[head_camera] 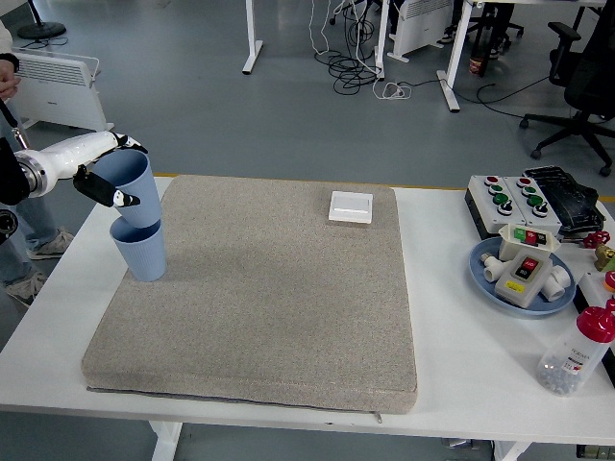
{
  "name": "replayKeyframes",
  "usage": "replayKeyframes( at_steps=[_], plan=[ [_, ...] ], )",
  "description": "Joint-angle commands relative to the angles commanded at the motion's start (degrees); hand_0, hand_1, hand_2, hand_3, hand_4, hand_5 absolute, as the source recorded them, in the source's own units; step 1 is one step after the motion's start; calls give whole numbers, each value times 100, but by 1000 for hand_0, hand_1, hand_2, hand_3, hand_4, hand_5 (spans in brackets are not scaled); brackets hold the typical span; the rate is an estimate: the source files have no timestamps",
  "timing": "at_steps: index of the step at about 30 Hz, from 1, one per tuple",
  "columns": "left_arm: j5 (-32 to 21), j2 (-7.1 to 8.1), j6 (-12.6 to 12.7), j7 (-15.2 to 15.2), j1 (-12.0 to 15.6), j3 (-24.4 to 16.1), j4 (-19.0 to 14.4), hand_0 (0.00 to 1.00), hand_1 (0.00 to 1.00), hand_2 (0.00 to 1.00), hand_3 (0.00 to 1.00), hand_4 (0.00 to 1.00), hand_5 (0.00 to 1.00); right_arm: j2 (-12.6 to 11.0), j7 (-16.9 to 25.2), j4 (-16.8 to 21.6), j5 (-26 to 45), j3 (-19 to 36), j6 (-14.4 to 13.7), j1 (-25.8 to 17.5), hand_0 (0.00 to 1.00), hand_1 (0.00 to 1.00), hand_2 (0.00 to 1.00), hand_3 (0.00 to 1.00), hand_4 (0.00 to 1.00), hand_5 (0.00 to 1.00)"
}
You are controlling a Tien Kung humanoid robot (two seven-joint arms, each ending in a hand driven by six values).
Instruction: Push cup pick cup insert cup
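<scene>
The upper blue cup is just over the mouth of the lower blue cup, which stands at the left edge of the grey mat. The left hand is wrapped around the upper cup. A white switch plate lies at the mat's far right.

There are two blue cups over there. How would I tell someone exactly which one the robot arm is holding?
Start at the big grey mat on the white table and go to its far left corner, where the two blue cups meet. The held cup is the upper one, tilted, gripped by the left hand, its base just over the mouth of the standing cup below, which sits upright on the mat.
</scene>
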Motion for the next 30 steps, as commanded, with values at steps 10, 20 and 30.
replayKeyframes(
  at_steps=[10, 20, 30],
  plan=[
    [93, -42, -53, 62, 14, 57, 144, 599, 409, 409, 369, 484, 2, 3, 20, 0, 46, -5, -6, -9, 781, 722, 728, 631, 309, 579],
    [-3, -112, -91, 94, -10, 213, 290, 597, 410, 408, 369, 490, 2, 1, 15, 0, 47, -19, -6, -3, 781, 722, 728, 631, 308, 580],
    [-414, -174, -152, 109, 70, 204, 414, 811, 819, 916, 707, 850, 348, 3, 11, 0, 44, -13, -8, -2, 781, 722, 728, 630, 307, 579]
  ],
)
